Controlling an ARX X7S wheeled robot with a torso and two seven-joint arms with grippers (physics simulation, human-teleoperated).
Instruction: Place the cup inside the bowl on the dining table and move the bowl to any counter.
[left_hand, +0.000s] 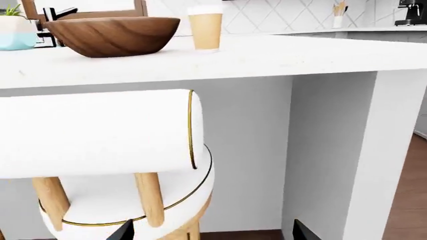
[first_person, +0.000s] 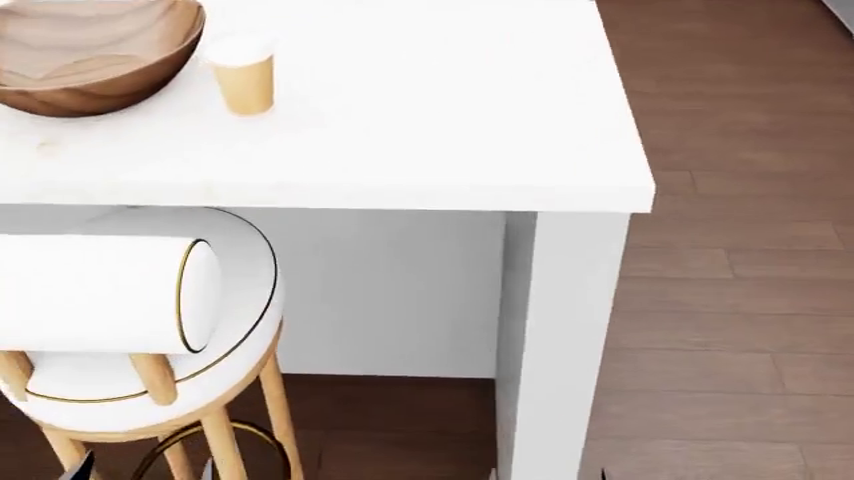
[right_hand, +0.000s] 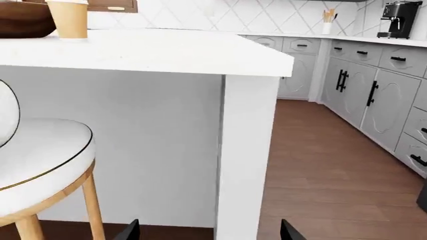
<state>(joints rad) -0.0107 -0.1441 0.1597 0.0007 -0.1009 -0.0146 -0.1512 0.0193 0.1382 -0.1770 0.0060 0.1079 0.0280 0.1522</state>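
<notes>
The brown wooden bowl stands upright on the white dining table, near its far left. The tan cup with its white lid stands just beside the bowl, apart from it. The left wrist view shows the bowl and cup side by side, about level with the camera. From the right wrist, the cup partly covers the bowl. My left gripper and right gripper hang low, below the tabletop in front of the table. Both are open and hold nothing.
A white cushioned stool with wooden legs stands against the table in front of my left arm. The table's white leg panel is close to my right gripper. Grey cabinets under a counter with a coffee machine line the right wall.
</notes>
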